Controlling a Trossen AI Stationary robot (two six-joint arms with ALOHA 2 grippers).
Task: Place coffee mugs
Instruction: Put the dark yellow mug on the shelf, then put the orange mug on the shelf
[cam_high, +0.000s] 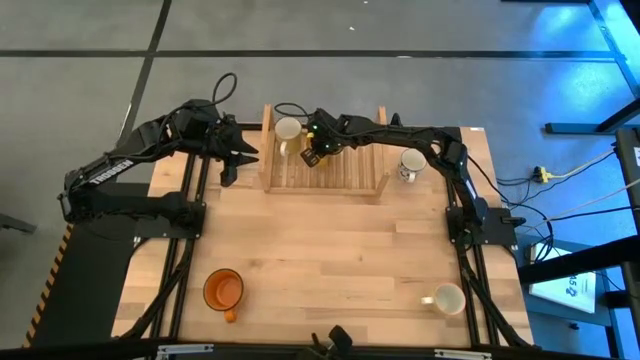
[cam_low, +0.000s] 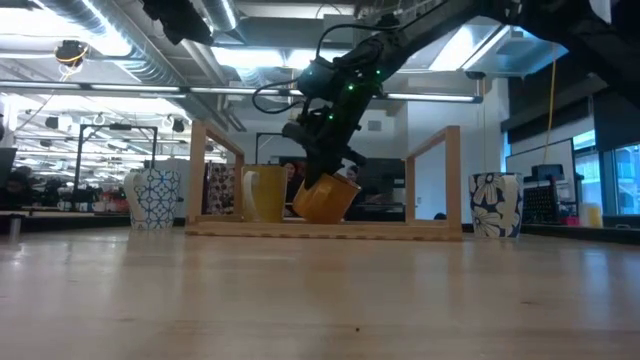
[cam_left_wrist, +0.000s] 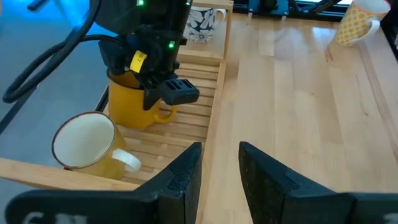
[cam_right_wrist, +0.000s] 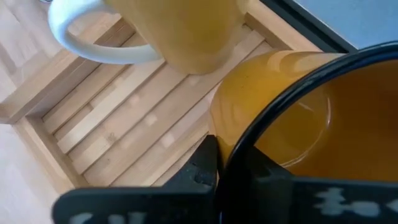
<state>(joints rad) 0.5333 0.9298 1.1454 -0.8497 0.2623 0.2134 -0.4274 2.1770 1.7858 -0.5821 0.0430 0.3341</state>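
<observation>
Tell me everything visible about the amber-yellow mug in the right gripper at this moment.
The amber-yellow mug is a small round glossy mug, ceramic by its look, with a dark rim and a loop handle. The right gripper is shut on its rim from above. It hangs tilted, its base low over or just touching the slatted wooden rack; I cannot tell which. It sits beside a yellow mug with white handle and interior.

Two dark, angular arms are trailing looped black cables, white lettering is showing along the left arm, and green lights are glowing just behind the right gripper (cam_high: 313, 152).
</observation>
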